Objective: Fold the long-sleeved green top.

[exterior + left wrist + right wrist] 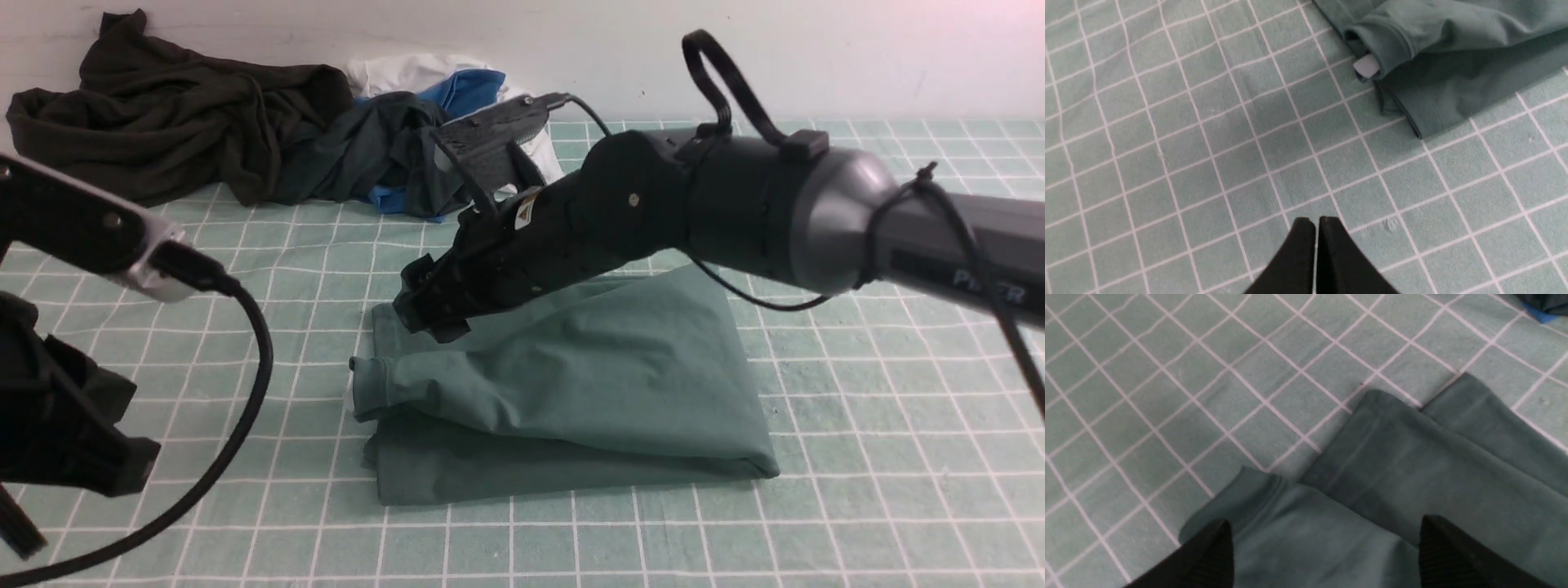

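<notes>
Left gripper [1316, 222] nearest, body cut off by frame edge, black fingers pressed together, empty. Sage-green knit long-sleeved top [571, 392] lies folded mid-table on pale green white-gridded cloth [857, 457]. Its far edge is partly hidden behind right gripper [424, 314], jaws spread, gripping nothing. Beyond: crumpled olive-black garment [180, 122], teal-grey garment with blue-white cloth [392, 147], white wall [571, 41].

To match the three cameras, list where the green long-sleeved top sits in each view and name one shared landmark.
Front view: the green long-sleeved top lies folded at picture centre, partly under the right gripper.
Left wrist view: the top fills the upper right corner.
Right wrist view: the top covers the lower right, reaching between the open fingers.
Shared landmark: the white-gridded green table cover, under the top in all three.
</notes>
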